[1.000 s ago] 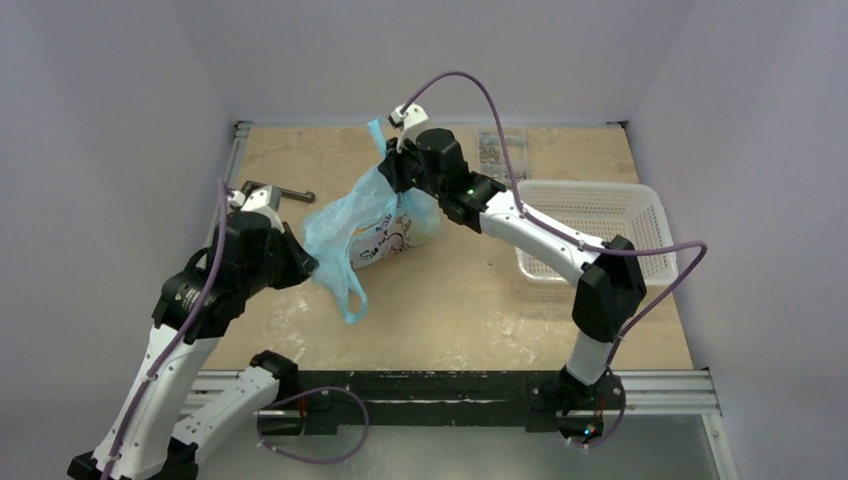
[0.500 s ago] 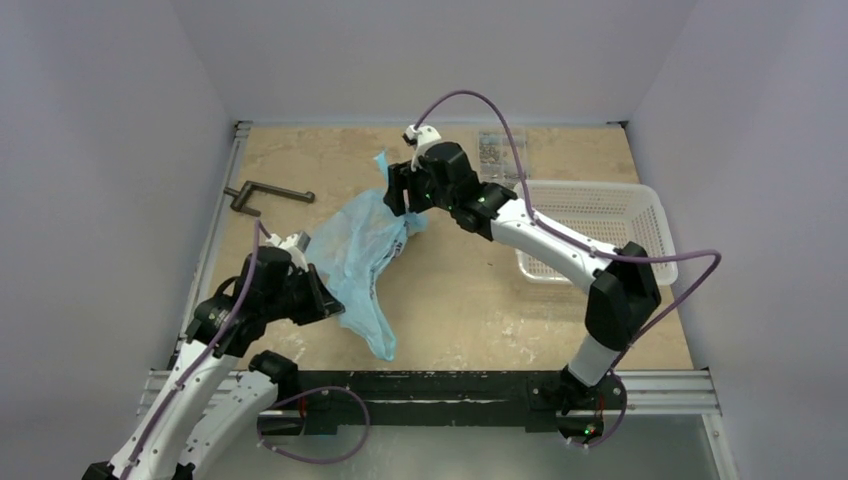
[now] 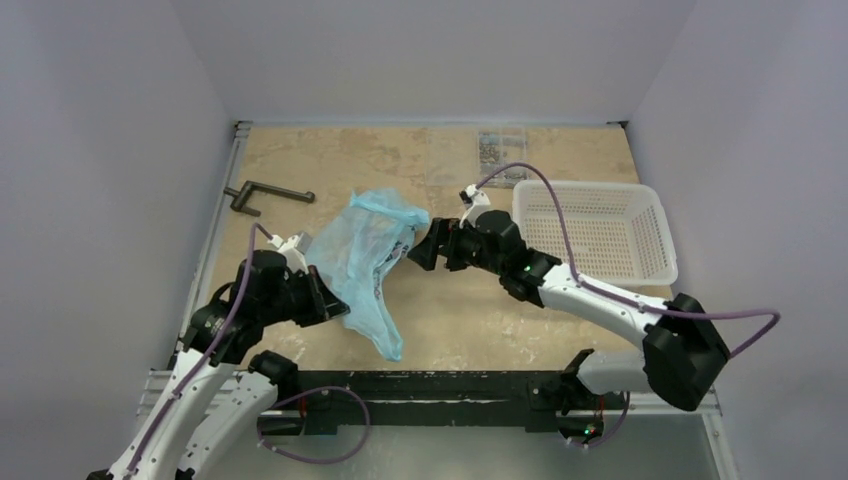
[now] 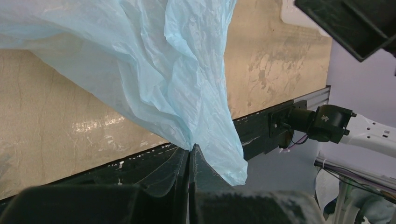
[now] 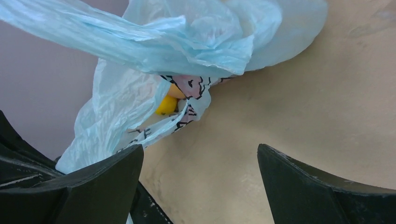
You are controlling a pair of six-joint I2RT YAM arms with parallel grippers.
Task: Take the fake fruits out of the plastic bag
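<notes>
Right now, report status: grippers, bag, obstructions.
Left gripper shut on plastic bag. Right gripper open, facing bag. Yellow fruit showing inside. Nothing between right gripper and bag.

The bag [image 3: 365, 250] is thin, crinkly, translucent light blue. It lies stretched left of centre on the counter [image 3: 470, 310], one tail trailing toward the near edge. A fold of it is pinched in the closed left pincer [image 4: 189, 150] and pulled taut. Its white printed panel [image 5: 191, 88] with dark marks sags on the right side. Beside that panel a yellow fruit [image 5: 166, 105] peeks out, a peach-orange fruit [image 5: 176, 92] touching it. Both are still inside.
</notes>
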